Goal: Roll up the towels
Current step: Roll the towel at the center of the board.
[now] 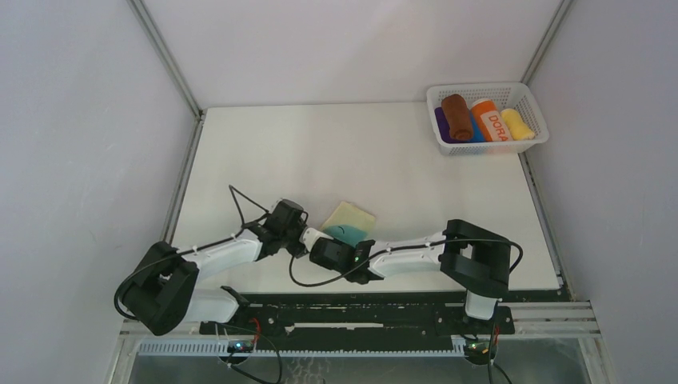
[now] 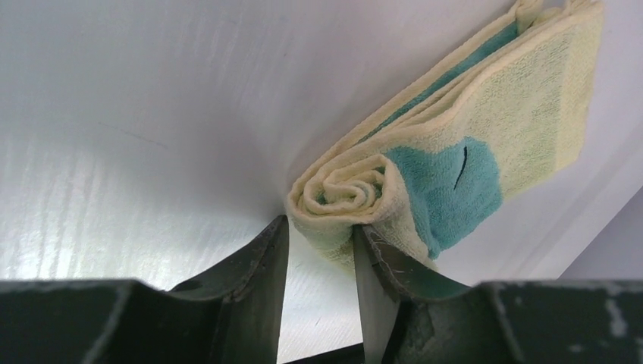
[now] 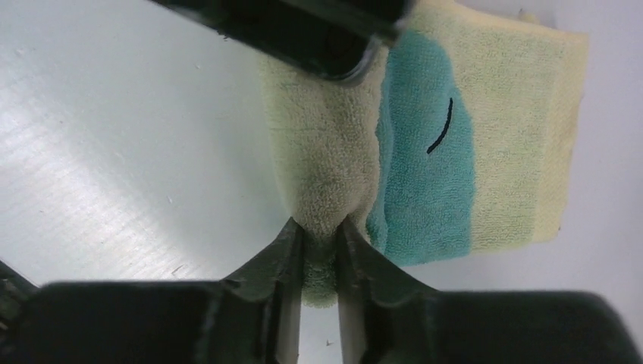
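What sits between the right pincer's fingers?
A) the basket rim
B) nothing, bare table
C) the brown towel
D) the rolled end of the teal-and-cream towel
D: the right pincer squeezes the rolled end of the teal-and-cream towel, and cloth bunches between its fingers in the right wrist view.

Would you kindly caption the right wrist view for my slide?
Right gripper pinching the rolled end of the teal-and-cream towel.
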Available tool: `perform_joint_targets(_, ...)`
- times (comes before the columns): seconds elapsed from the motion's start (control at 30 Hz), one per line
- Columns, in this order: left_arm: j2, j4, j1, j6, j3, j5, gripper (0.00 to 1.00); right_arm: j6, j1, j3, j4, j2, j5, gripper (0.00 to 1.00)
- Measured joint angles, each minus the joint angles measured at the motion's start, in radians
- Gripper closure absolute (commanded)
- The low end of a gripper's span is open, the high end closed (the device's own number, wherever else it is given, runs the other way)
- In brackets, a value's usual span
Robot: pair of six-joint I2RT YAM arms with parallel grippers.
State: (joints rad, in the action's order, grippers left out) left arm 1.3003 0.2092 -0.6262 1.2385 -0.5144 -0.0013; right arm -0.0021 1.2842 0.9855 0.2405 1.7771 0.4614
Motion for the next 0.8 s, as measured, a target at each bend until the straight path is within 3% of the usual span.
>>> perform_joint_targets(0.1,-0.025,0.037,0.0,-0.001,0.0,-0.016,0.45,0.001,-0.014,0.019,0.018,0.0,-0.045,1.0)
perform_joint_targets(0.23,-0.116,0.113,0.0,0.0,0.007,-0.06,0.34,0.026,-0.071,0.048,0.025,-0.001,-0.2,1.0)
perform_joint_targets(0.5,-0.44,0.197,0.0,0.008,0.061,-0.142,0.27,0.185,-0.272,0.036,-0.052,-0.005,-0.697,1.0)
perform_joint_targets(0.63,-0.531,0.219,0.0,0.008,0.082,-0.152,0.27,0.349,-0.391,-0.065,-0.222,0.007,-0.992,1.0)
perform_joint_targets(0.8,-0.522,0.217,0.0,0.008,0.096,-0.129,0.28,0.596,-0.509,-0.183,-0.523,0.089,-1.25,1.0)
